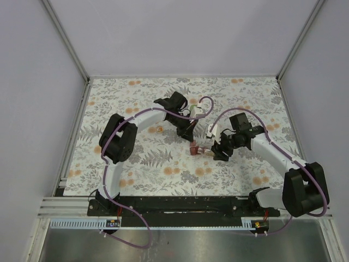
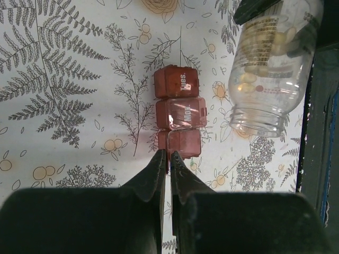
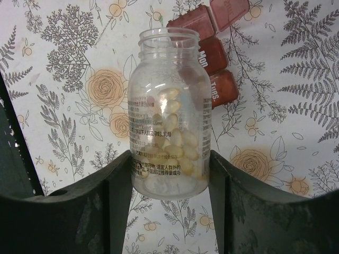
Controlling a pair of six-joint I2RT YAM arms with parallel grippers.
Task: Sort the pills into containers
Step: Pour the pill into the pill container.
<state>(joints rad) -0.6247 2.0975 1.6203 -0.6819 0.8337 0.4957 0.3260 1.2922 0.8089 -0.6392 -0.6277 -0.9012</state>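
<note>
A dark-red pill box (image 2: 180, 112) with three compartments lies on the flowered cloth; it is also in the right wrist view (image 3: 213, 55) and the top view (image 1: 194, 148). My left gripper (image 2: 169, 156) is shut on the thin raised lid of the nearest compartment. My right gripper (image 3: 169, 174) is shut on a clear bottle (image 3: 169, 106) with no cap. It is tipped with its mouth toward the box. Pale yellowish pills (image 3: 177, 140) sit in the bottle's lower half. The left wrist view shows the bottle (image 2: 270, 69) hanging to the right of the box.
The patterned cloth (image 1: 136, 87) covers the table between grey walls. A small orange object (image 1: 160, 129) lies left of the left gripper (image 1: 188, 130). The right arm (image 1: 272, 150) reaches in from the right, and purple cables arch over the middle.
</note>
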